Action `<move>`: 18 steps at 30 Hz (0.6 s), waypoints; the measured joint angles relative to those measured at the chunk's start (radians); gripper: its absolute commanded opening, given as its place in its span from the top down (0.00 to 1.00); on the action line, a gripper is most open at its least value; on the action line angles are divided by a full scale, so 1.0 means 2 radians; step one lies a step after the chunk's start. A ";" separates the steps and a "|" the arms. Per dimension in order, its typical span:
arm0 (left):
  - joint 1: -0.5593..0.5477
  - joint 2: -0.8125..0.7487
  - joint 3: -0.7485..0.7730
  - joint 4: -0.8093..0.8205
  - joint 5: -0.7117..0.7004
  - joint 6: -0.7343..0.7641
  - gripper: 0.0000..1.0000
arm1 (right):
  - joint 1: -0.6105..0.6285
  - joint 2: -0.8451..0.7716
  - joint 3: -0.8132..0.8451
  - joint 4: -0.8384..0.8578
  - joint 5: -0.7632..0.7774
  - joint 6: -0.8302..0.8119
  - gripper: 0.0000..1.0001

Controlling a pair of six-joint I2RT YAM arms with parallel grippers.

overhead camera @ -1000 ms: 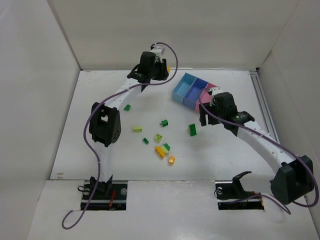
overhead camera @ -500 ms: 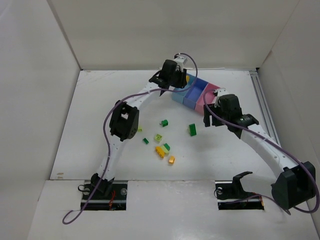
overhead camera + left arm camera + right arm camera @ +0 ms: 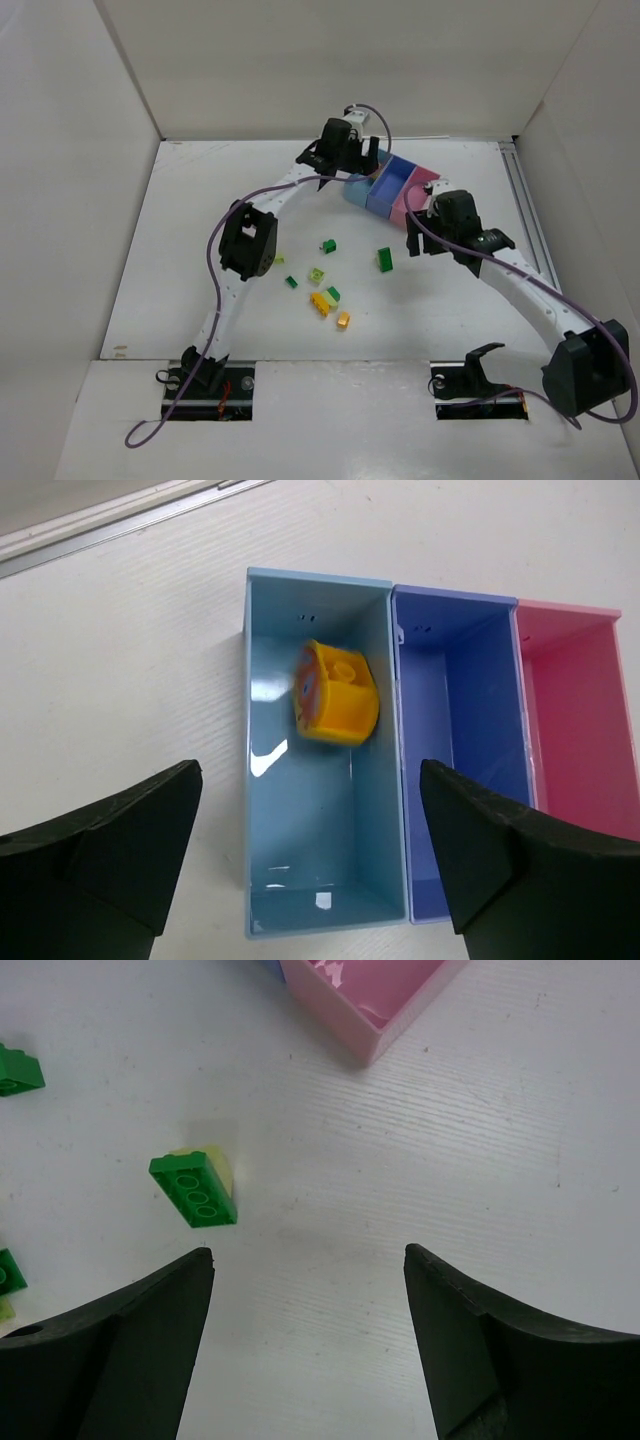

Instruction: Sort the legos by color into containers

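Left wrist view: the left tool is seen spread wide and empty above the light blue bin, in which one yellow-orange brick is lying tilted.
Bins: the row is set near the far edge of the surface, toward the far right corner; the darker blue bin and the pink bin are shown bare as far as they are in frame.
Right wrist view: the right tool is spread with nothing pinched, held over bare surface just beside the pink bin's corner; a dark green brick is seen near it, with a pale lime piece touching it and partly hidden.
Top view only: the loose bricks are scattered mid-surface, toward the near edge; the whole group is taken in by neither wrist view.
Progress: judged early; one brick is sorted, roughly eight are left, and no green or lime one is binned yet.
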 measured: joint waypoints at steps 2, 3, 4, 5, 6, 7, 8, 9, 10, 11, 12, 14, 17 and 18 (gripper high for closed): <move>0.000 -0.005 -0.010 0.000 0.005 0.002 0.01 | 0.010 0.008 0.000 0.000 0.004 -0.001 0.20; 0.000 -0.011 -0.020 0.000 0.006 0.003 0.00 | 0.019 0.014 0.000 0.000 0.007 -0.002 0.20; 0.000 -0.021 -0.034 -0.001 0.008 0.003 0.00 | 0.030 0.021 0.000 0.001 0.009 -0.004 0.20; 0.000 -0.033 -0.048 -0.004 0.010 0.003 0.00 | 0.043 0.029 0.000 0.002 0.012 -0.005 0.20; 0.000 -0.047 -0.064 -0.005 0.011 0.003 0.00 | 0.056 0.036 0.000 0.003 0.016 -0.006 0.20; 0.000 -0.064 -0.081 -0.006 0.012 0.003 0.00 | 0.070 0.043 0.000 0.004 0.021 -0.007 0.21; 0.000 -0.083 -0.097 -0.008 0.013 0.003 0.00 | 0.083 0.051 0.000 0.006 0.026 -0.007 0.21; -0.001 -0.105 -0.113 -0.006 0.012 0.003 0.00 | 0.096 0.060 0.000 0.010 0.032 -0.006 0.21; -0.001 -0.127 -0.131 -0.004 0.010 0.002 0.00 | 0.106 0.068 0.000 0.013 0.036 -0.003 0.21; -0.001 -0.156 -0.156 0.001 0.006 0.000 0.00 | 0.115 0.077 0.000 0.017 0.039 0.002 0.22; -0.001 -0.187 -0.179 0.002 0.001 -0.003 0.00 | 0.123 0.086 0.000 0.020 0.043 0.007 0.22; -0.001 -0.255 -0.239 0.023 -0.014 -0.013 0.00 | 0.132 0.102 0.000 0.030 0.052 0.020 0.24; -0.001 -0.355 -0.335 0.057 -0.036 -0.035 0.00 | 0.139 0.119 0.000 0.047 0.069 0.045 0.25; -0.001 -0.384 -0.366 0.066 -0.042 -0.042 0.00 | 0.141 0.125 0.000 0.050 0.072 0.050 0.25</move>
